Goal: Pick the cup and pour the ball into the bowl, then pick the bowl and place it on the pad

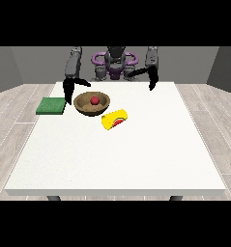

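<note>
A yellow cup (115, 119) lies on its side just left of the frame's middle, beside the brown bowl (92, 104) holding the red ball (94, 100). A green pad (51, 106) sits at far left on the white table (122, 159). The hand at the view's left (67, 91) hangs between pad and bowl, empty; the hand at the view's right (152, 82) hovers empty at upper right. I cannot tell how their fingers lie.

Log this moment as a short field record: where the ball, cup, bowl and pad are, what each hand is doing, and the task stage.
ball: red ball lies inside the bowl
bowl: brown bowl on the white table, right of the pad
cup: yellow cup on its side, just right of the bowl
pad: green pad at the table's left edge, nothing on it
hand at view's left: between pad and bowl
hand at view's right: raised, holding nothing
stage: pour done; bowl not yet on pad
</note>
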Motion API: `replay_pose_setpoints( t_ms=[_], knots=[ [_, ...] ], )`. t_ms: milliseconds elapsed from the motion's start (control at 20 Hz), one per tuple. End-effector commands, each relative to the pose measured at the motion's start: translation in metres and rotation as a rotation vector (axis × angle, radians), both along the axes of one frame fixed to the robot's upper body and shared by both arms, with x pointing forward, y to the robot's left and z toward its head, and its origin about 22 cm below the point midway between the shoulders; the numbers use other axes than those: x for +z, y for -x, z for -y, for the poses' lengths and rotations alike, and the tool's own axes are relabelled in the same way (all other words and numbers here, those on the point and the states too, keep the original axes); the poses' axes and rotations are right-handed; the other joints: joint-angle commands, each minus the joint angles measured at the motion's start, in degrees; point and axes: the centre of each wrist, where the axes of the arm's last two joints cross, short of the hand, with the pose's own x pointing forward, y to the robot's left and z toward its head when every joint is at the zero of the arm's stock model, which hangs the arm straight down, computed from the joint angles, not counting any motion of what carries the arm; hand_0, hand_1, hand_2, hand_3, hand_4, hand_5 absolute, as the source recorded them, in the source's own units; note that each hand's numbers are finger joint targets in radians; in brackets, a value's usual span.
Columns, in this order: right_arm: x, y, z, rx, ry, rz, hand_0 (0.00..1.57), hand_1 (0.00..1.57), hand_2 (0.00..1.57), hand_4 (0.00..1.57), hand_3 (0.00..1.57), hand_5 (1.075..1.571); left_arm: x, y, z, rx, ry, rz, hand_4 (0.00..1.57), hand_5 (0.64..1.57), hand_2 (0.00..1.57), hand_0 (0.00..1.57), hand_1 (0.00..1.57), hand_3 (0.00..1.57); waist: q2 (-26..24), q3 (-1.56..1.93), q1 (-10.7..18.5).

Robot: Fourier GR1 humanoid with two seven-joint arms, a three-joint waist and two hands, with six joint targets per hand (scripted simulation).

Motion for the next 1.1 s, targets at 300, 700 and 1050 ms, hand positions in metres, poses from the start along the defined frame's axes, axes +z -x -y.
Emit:
replay_pose_setpoints(
  t_ms=[300, 700, 1050],
  knots=[
    [-0.024, -0.011, 0.019, -0.059, -0.01, -0.013, 0.0, 0.0, 0.0, 0.21, 0.0, 1.565, 0.008, 0.013, -0.033, -0.057, 0.022, 0.041, 0.0, 1.565, 0.0, 0.0, 0.0, 0.0, 1.7, 0.18, 1.8],
    [-0.041, -0.013, 0.008, -0.026, -0.02, -0.052, 0.0, 0.0, 0.0, 0.14, 0.0, 1.564, 0.021, 0.014, -0.056, -0.064, 0.035, 0.029, 0.0, 1.566, 0.0, 0.0, 0.0, 0.0, 1.0, 0.18, 1.5],
    [-0.084, 0.022, 0.006, -0.236, -0.005, -0.305, 1.45, 1.45, 1.57, 0.47, 0.0, 1.512, 0.047, 0.011, -0.045, -0.085, 0.023, 0.116, 0.08, 1.571, 0.0, 0.0, 0.0, 0.0, 4.9, 0.16, 4.8]
  ],
)
